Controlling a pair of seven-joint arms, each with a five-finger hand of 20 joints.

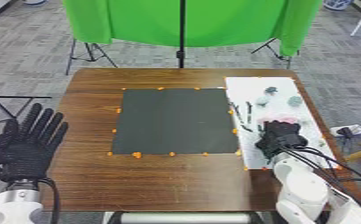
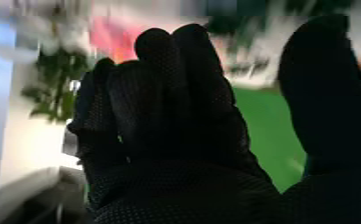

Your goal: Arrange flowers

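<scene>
Right hand partly closed, at the pink flower.
On the white sheet (image 1: 239, 86), the right hand (image 1: 280, 139) lies with its fingertips at the near edge of the pink flower (image 1: 279, 120); whether they touch it I cannot tell. In the right wrist view the fingers (image 2: 172, 80) are curled in and the thumb (image 2: 319, 75) stands well apart from them, nothing held between; the pink flower shows blurred beyond the fingertips, and green leaves (image 2: 55, 82) beside the fingers. Farther from the hand lie two pale green clumps (image 1: 295, 101) and a small dark one (image 1: 271, 90), with thin dark green stems (image 1: 248, 111) toward the grey mat (image 1: 172, 122). The left hand (image 1: 24, 152), fingers straight and spread, is off the table's left side.
</scene>
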